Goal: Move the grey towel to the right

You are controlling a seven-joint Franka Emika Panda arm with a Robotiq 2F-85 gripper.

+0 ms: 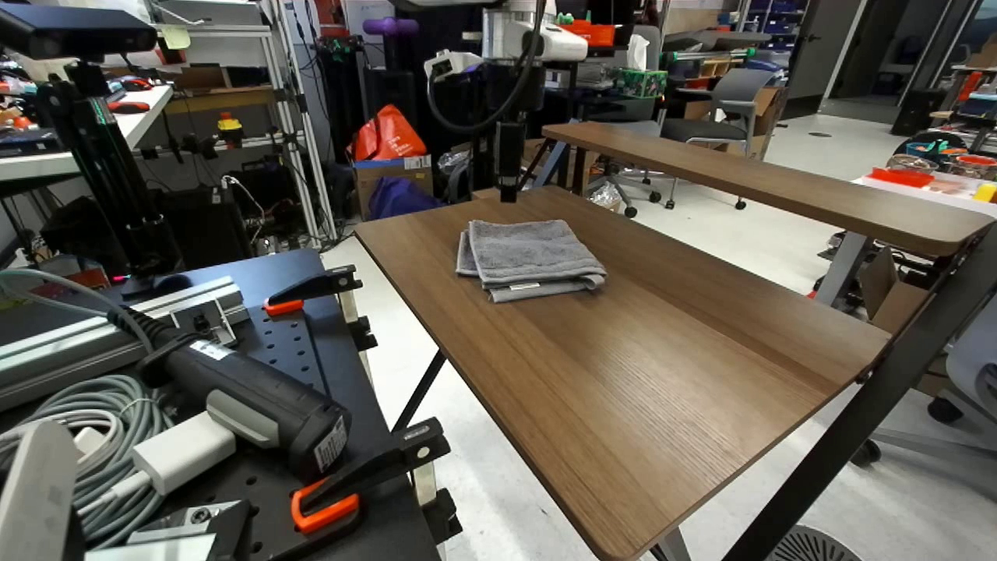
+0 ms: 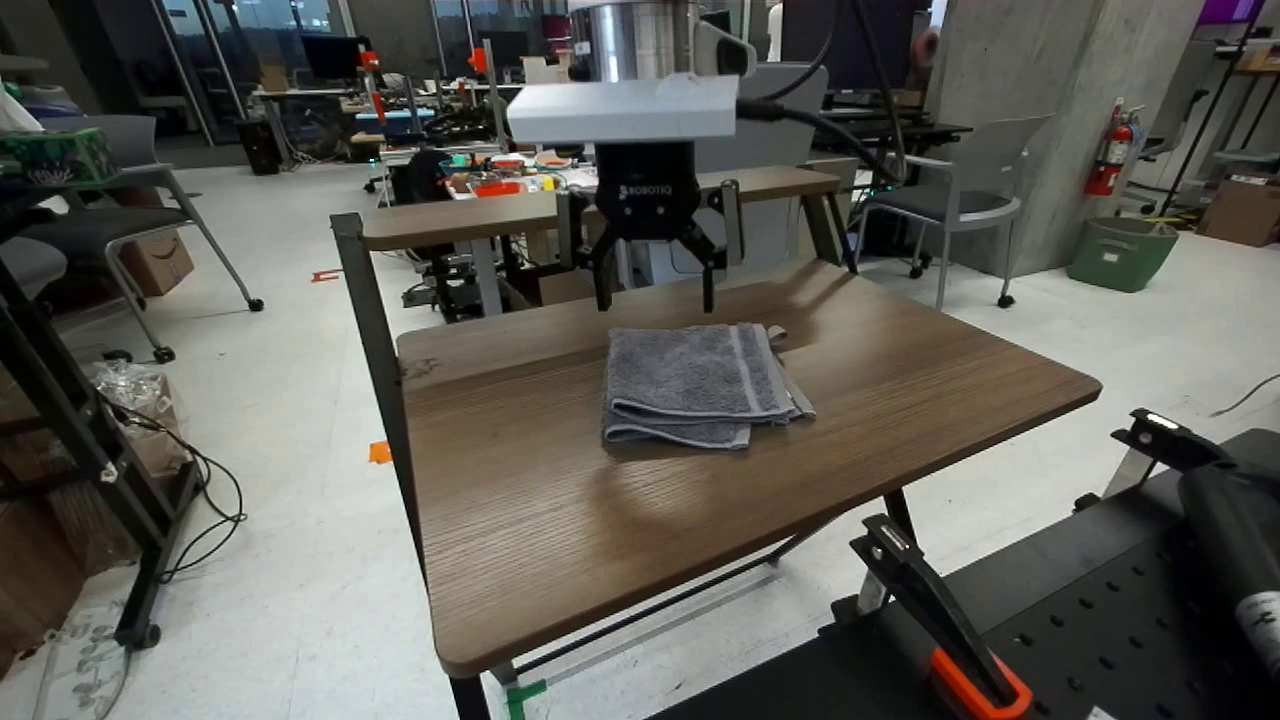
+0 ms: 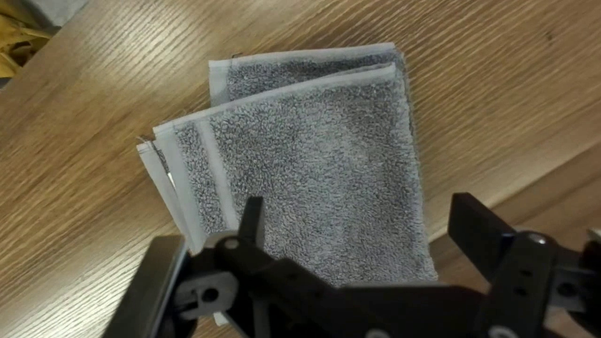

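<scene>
The grey towel (image 1: 533, 249) lies folded and flat on the brown table. It also shows in an exterior view (image 2: 690, 375) with its layered edges and a pale stripe. In the wrist view the towel (image 3: 319, 155) fills the middle, and its lower part is hidden behind the gripper. My gripper (image 2: 655, 300) is open and empty, pointing down above the table, with its fingers apart from the towel. In the wrist view the gripper (image 3: 359, 202) has one finger over the towel and one over bare wood beside it. The gripper also shows edge-on in an exterior view (image 1: 509, 195).
The brown table (image 1: 662, 405) carries the towel. A raised wooden shelf (image 1: 763, 179) runs along one side of it, on dark metal posts (image 2: 375, 370). A black cart (image 1: 304, 351) with orange clamps, cables and a black tool stands beside the table across a gap.
</scene>
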